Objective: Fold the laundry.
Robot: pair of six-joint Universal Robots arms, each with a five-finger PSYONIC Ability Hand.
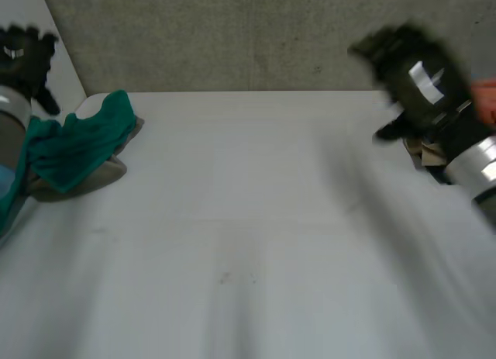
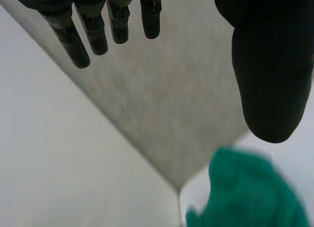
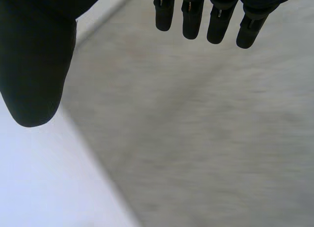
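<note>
Head view: a crumpled teal cloth sits at the table's far left corner — folding not begun. Fingers straight and empty, the left hand hangs above it, the right hand well apart — next, likely, grasp an edge.

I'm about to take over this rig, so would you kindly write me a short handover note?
Left hand: open, raised beside the green cloth, holding nothing.
Right hand: open, raised over the right side of the table, holding nothing.
Green cloth: crumpled at the table's far left corner.
Done: nothing folded. Left: spread the cloth flat, then fold it.
</note>
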